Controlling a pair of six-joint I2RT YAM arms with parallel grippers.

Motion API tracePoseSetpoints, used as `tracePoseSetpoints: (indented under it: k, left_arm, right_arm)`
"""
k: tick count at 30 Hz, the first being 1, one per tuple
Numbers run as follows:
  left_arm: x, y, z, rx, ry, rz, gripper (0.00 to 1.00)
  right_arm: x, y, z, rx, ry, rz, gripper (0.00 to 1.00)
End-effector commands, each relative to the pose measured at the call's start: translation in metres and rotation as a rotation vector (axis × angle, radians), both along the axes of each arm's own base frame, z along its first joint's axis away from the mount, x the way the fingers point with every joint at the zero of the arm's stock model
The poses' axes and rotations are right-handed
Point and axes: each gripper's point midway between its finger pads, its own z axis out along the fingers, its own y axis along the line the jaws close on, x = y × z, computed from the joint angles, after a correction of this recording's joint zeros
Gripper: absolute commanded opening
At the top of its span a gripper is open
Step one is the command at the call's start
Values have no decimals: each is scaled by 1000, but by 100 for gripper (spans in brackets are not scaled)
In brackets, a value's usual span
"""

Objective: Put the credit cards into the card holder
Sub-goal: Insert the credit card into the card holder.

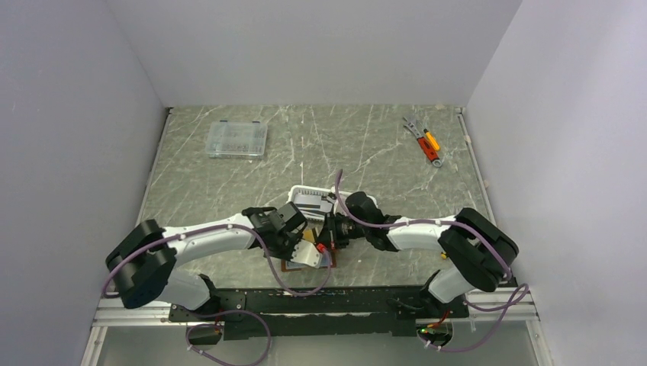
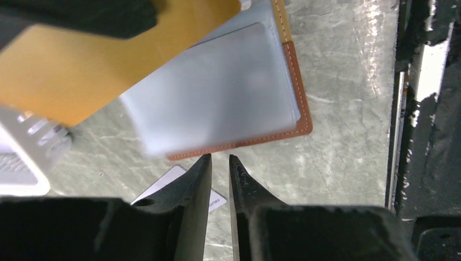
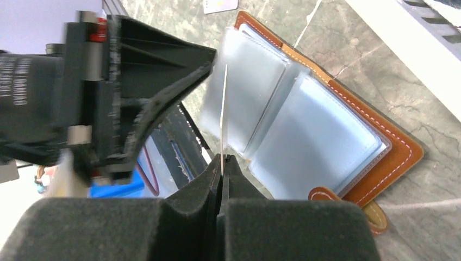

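Over card holder, card in right gripper

Your card holder lies open on the table, close to its near edge. It is of brown leather with pale stitching along the rim, and its snap-button tab sticks out at one side. Inside you see pale blue, clear plastic sleeves; on one side they stand partly lifted, on the other they lie flat. The orange-gold credit card is not in a sleeve. It hangs tilted above the open holder, pinched at one edge between the closed fingers of the right gripper. In the right wrist view you see it only edge-on, as a thin line. A second, whitish card lies flat on the table just beside the holder.
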Motion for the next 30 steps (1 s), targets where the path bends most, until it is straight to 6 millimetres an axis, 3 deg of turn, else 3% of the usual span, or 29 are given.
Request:
tracePoseSetpoints:
  k: [1, 7, 19, 30]
  left_arm:
    - [5, -3, 27, -105, -25, 0, 24]
    - [2, 8, 40, -152, 18, 3, 25]
    - [7, -24, 25, -196, 79, -48, 24]
    - [-6, -31, 15, -184, 79, -89, 23]
  right_arm:
    - [3, 14, 6, 32, -20, 45, 0]
    - [6, 19, -8, 5, 6, 48, 0]
    - [-16, 5, -19, -17, 80, 108, 0]
    - [-8, -11, -26, -49, 102, 68, 0]
